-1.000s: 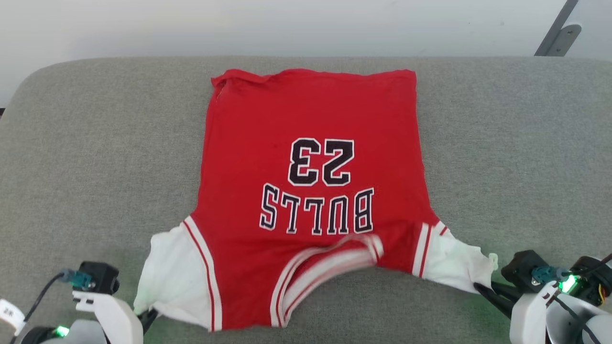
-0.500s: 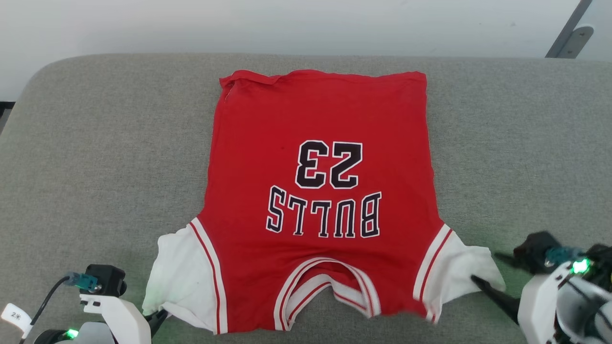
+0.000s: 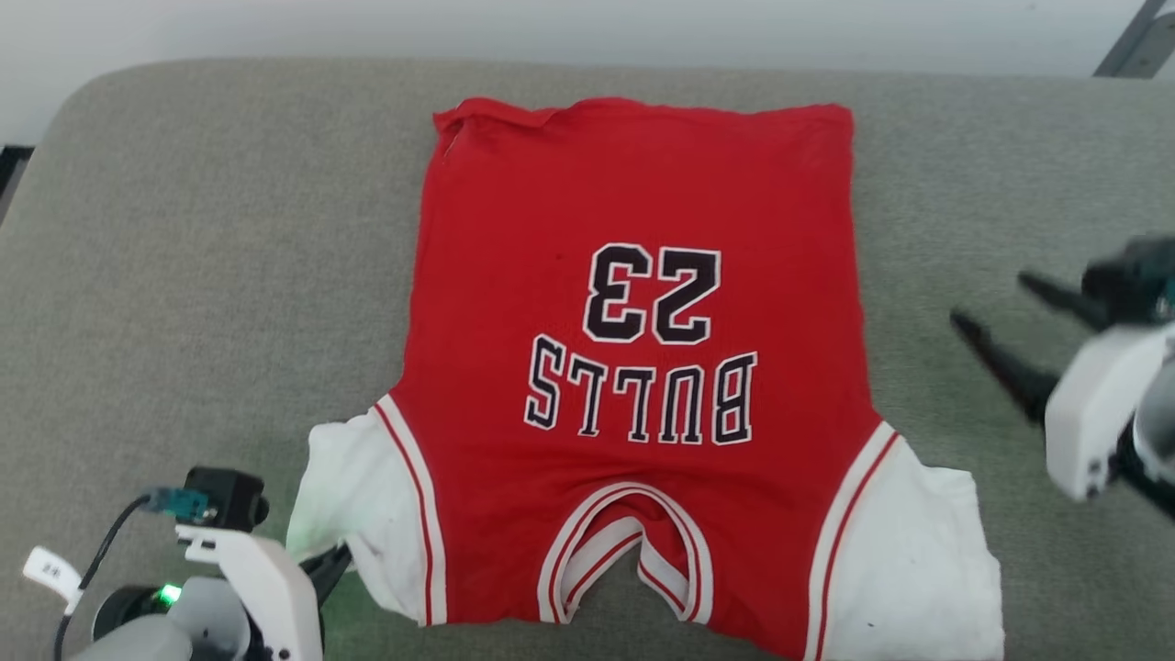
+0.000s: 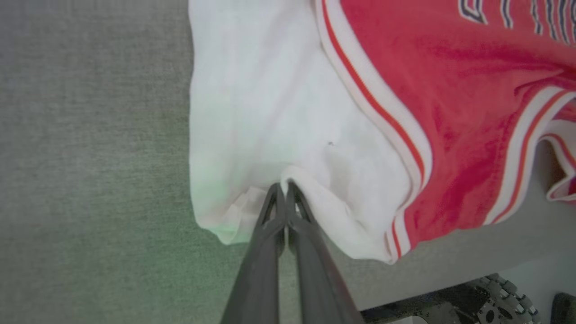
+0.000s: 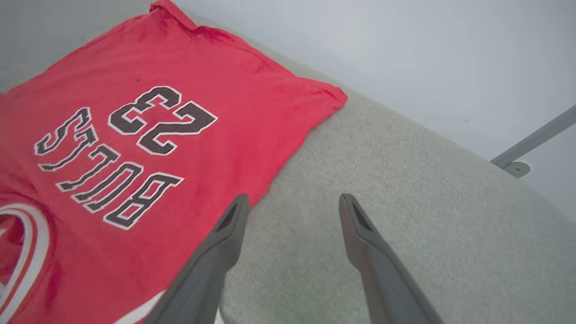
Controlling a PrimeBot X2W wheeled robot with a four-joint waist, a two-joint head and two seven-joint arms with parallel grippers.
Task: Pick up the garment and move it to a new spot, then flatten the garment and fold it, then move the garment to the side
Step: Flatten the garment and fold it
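While the left gripper [image 3: 338,562] is sitting at the lower left of the head view, it is clenching the near edge of the garment [image 3: 633,367] at the white left sleeve [image 3: 353,496]. Through the left wrist camera, that gripper [image 4: 283,191] is pressing its two dark fingertips together, with a small fold of white sleeve cloth bunching at them and a faint green glow tinting the sleeve's corner. A green light [image 3: 166,595] is shining on the wrist housing beside it.

Further right, the garment is lying face up across the middle of the grey cushion [image 3: 184,229], its hem pointing toward the far edge and its neck opening [image 3: 624,542] toward the robot, so the black-and-white lettering [image 3: 643,395] is reading upside down. The far left corner of the hem is turning over slightly. The right sleeve [image 3: 918,551] is lying spread flat and running off the bottom of the head view.

Right of the garment and apart from it, the right gripper [image 3: 990,298] is hanging over bare cushion with its fingers spread wide and gripping nothing. In the right wrist view those fingers [image 5: 211,261] are framing grey cushion just beside the garment's red side edge. A grey metal bracket [image 3: 1134,46] is showing against the pale wall [image 3: 551,28] at the far right.
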